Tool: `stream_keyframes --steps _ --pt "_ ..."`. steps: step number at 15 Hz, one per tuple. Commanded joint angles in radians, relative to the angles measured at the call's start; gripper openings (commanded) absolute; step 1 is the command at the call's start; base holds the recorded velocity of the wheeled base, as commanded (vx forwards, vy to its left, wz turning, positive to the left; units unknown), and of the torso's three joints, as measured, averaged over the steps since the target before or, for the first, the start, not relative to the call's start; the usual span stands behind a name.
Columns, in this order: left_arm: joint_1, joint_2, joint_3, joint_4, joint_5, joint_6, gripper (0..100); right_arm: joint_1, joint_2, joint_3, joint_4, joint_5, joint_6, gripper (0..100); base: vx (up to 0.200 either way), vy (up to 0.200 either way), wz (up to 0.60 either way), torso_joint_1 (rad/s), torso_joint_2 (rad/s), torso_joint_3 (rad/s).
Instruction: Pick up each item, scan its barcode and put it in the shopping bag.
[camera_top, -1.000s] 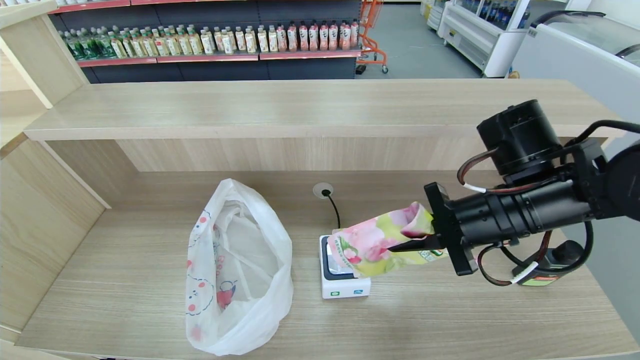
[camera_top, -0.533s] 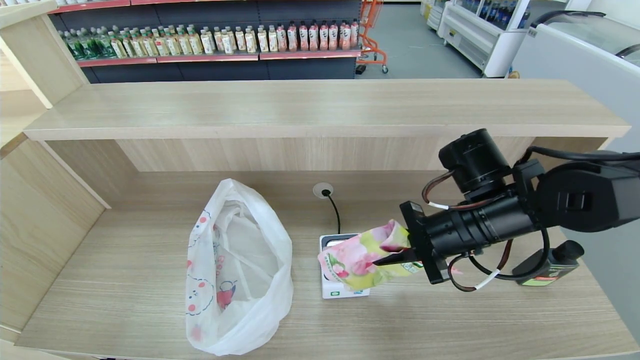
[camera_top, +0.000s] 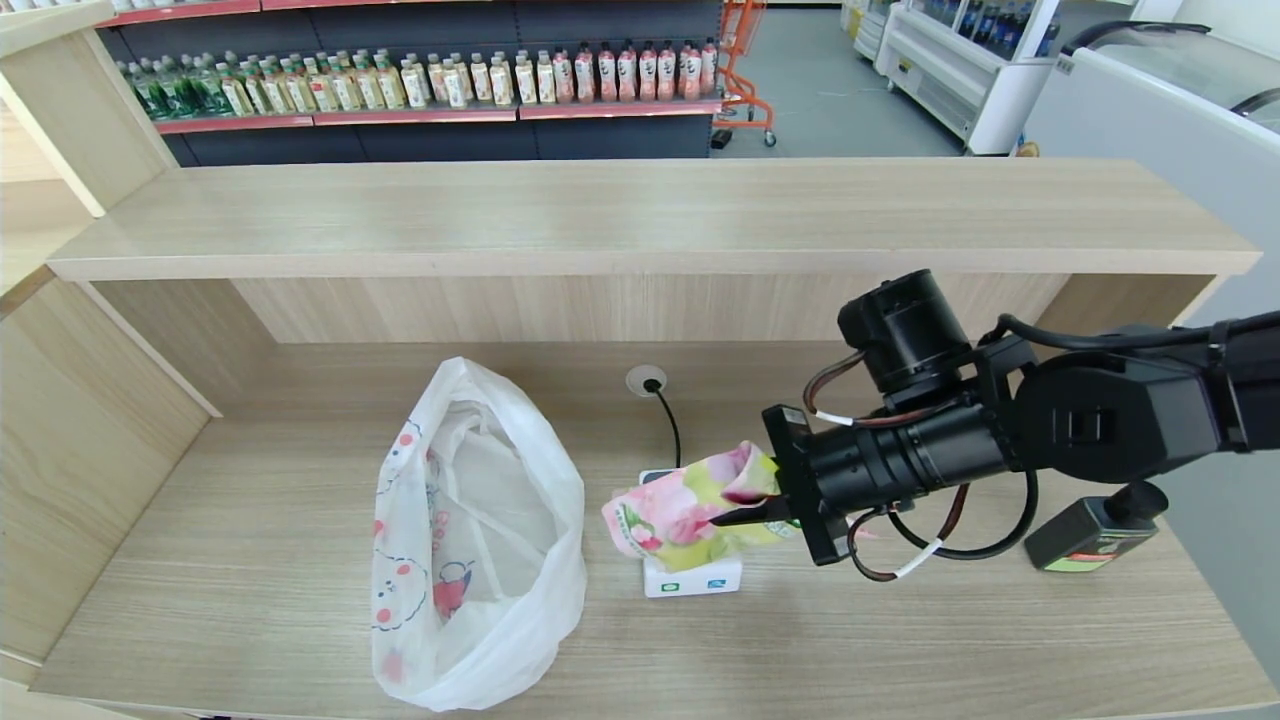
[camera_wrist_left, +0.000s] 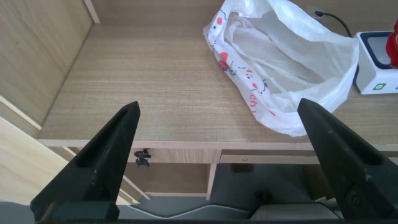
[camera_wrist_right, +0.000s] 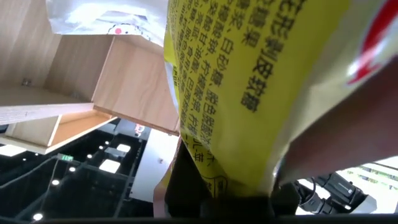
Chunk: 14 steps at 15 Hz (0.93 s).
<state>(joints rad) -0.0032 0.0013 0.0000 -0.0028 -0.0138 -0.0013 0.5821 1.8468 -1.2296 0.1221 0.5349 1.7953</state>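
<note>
Your right gripper (camera_top: 745, 515) is clamped on one end of the snack pouch (camera_top: 672, 508). Its dark fingers pinch the gathered film, so the rest of the pack juts out roughly level ahead of the fingertips. Directly beneath that free end sits the white scanner (camera_top: 692, 578), close under the pouch, though you cannot tell from here whether they touch. Farther ahead, past the scanner, the shopping bag (camera_top: 480, 540) slumps on the counter (camera_top: 900, 640) with its mouth gaping. Behind the gripper, beside the forearm, a dark bottle (camera_top: 1090, 530) rests on the counter. Treat the pouch as light, soft and glossy. The film will likely crumple instead of resisting, and it could slide between the pads if you swing it fast. Whatever is inside is probably easy to crush, so the bunched end you already hold looks like the best place to grip, not the puffed middle. Expect the loose end to sag and flutter, which may tilt the barcode away from the scanner window. Your left gripper (camera_wrist_left: 219, 112) hangs with its fingers spread wide and nothing between them, the bag lying ahead of it.
</note>
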Motion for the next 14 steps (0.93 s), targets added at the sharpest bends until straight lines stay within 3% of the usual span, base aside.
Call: stream_keyframes --steps 1,14 --pt "0.000 0.000 0.000 0.000 0.000 0.000 100 0.007 0.014 -0.001 0.001 -0.001 0.001 0 0.000 0.000 0.00 0.000 0.00 0.000" --pt "0.000 0.000 0.000 0.000 0.000 0.000 100 0.008 -0.029 -0.050 0.059 -0.026 0.079 0 0.000 0.000 0.00 0.000 0.00 0.000"
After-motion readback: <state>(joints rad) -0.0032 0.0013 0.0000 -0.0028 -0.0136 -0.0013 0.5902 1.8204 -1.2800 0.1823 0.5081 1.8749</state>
